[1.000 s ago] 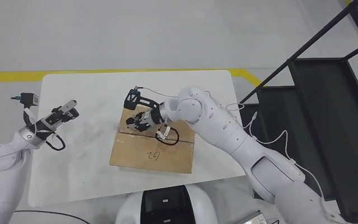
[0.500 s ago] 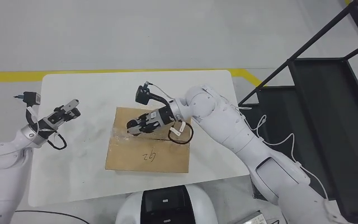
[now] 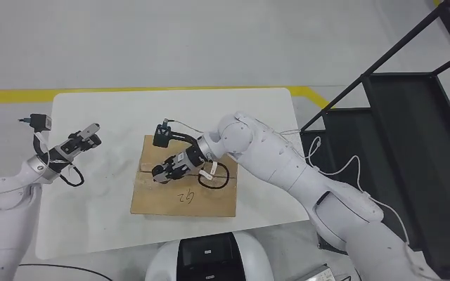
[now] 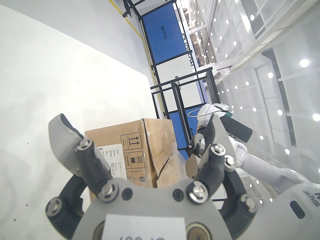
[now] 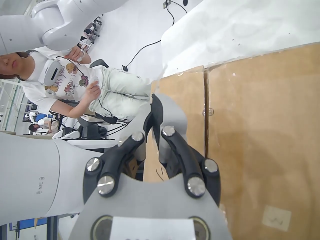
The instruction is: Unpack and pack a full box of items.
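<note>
Cardboard box (image 3: 214, 200) slid left, right gripper (image 3: 157, 176) moved w/ it.

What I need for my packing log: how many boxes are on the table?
1. The box sits near the table's middle, flaps shut, with the right gripper at its top. A second one hidden under the arm is unlikely.

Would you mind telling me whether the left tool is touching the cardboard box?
Apart. The top view shows bare table between the open left tool and the cardboard box.
</note>
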